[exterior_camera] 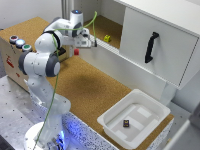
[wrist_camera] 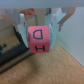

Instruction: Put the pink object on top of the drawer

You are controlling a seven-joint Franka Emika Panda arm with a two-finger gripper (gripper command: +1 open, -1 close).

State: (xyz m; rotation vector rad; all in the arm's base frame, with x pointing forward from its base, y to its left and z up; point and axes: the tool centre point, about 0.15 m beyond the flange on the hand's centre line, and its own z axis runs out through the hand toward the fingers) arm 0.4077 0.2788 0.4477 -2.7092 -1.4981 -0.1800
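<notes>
The pink object [wrist_camera: 38, 40] is a small reddish-pink block with dark letters D and H on its faces. My gripper [wrist_camera: 37, 42] has a finger pressed against each side of it, high above the cork surface. In the exterior view the gripper [exterior_camera: 77, 48] points down, with the pink block [exterior_camera: 76, 51] at its tips, near the open front of the drawer [exterior_camera: 170, 50]. The drawer is a large white unit with a black bar handle [exterior_camera: 151, 47], and its flat top lies at the upper right.
A small yellow block [exterior_camera: 107, 38] sits on the cork floor inside the drawer unit. A shallow white tub [exterior_camera: 150, 107] at the lower right holds a tiny dark block [exterior_camera: 127, 123]. A box with coloured buttons [exterior_camera: 19, 43] stands at the exterior view's left.
</notes>
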